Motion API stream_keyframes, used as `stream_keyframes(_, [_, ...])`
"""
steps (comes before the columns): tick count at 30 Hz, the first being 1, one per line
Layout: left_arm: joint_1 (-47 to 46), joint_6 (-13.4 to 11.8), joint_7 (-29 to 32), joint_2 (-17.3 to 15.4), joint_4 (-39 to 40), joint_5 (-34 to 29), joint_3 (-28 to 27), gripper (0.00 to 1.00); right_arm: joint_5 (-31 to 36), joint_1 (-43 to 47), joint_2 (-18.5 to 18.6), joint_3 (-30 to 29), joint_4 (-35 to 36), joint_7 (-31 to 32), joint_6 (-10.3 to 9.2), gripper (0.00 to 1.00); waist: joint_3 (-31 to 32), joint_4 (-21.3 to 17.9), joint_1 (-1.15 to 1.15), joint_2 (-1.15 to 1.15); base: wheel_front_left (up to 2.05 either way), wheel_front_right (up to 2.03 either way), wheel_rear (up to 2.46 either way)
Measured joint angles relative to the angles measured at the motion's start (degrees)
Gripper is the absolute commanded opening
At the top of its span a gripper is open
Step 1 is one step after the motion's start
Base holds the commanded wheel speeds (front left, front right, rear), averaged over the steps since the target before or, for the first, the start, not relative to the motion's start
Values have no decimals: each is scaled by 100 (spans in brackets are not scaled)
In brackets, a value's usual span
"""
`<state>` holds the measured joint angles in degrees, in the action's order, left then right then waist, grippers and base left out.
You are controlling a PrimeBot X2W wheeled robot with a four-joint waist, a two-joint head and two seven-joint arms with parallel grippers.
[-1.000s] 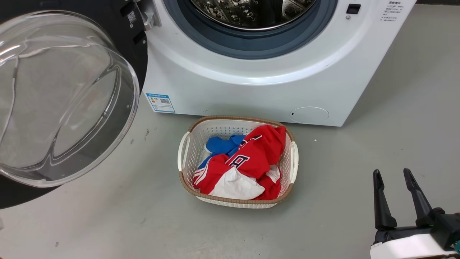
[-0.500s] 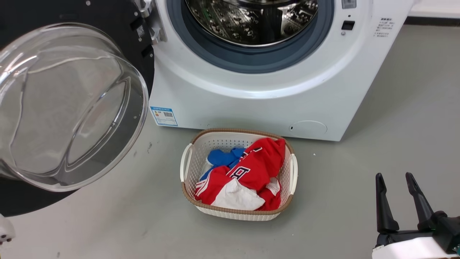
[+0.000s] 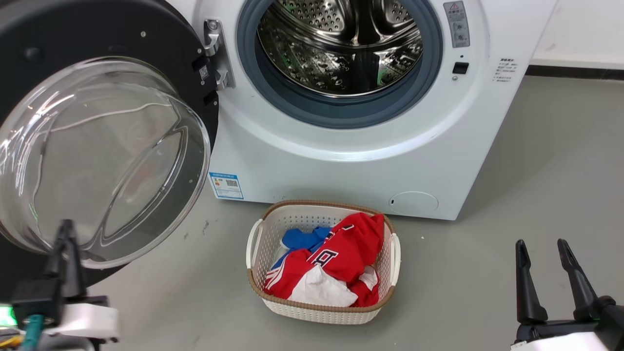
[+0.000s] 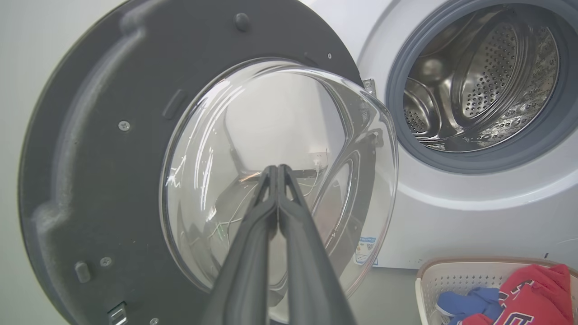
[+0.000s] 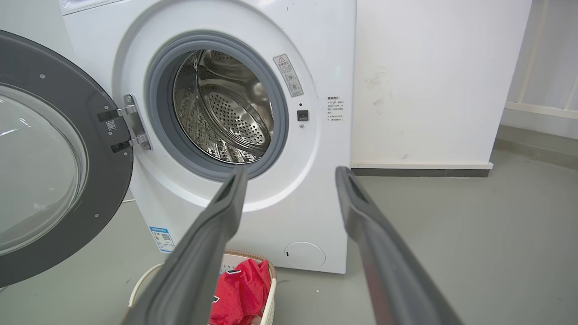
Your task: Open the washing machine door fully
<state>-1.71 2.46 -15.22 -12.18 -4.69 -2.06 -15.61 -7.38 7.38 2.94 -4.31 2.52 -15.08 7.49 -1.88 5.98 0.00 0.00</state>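
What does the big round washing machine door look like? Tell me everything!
The washing machine door is a big round dark frame, plastic-looking with small screws, around a bulging clear glass bowl. It stands wide open, left of the drum, hanging on a metal hinge. The shut left end effector points at the glass.

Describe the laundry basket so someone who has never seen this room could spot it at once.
Find the white front-loading washing machine; on the grey floor right in front of it, below the open drum, sits the laundry basket. Its brown woven-look rim, perforated white walls and red, blue and white clothes set it apart from the smooth machine and black door.
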Motion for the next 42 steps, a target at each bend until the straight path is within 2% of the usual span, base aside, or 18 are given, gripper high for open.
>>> stream_keyframes(1, [54,1,0,68,65,-40,121,87,13,20,0,-7,33,0,0,100,33,-6,0,0,0,0,0])
stream_keyframes(2, [104,2,0,124,126,-65,219,100,22,40,0,-7,68,0,0,100,62,-14,0,0,0,0,0])
stream_keyframes(10, [288,138,0,509,375,-52,942,100,40,157,0,-51,221,0,1,100,187,-91,0,0,0,0,0])
stream_keyframes(19, [402,194,0,705,212,91,1472,100,-19,248,0,-13,238,0,0,100,255,-242,0,0,0,0,0])
stream_keyframes(41, [723,-51,0,821,49,271,1619,100,-198,434,0,23,114,0,1,100,288,-377,0,0,0,0,0])
stream_keyframes(42, [730,-73,-1,815,22,241,1617,0,-205,435,0,25,97,0,1,0,288,-376,0,0,0,0,0])
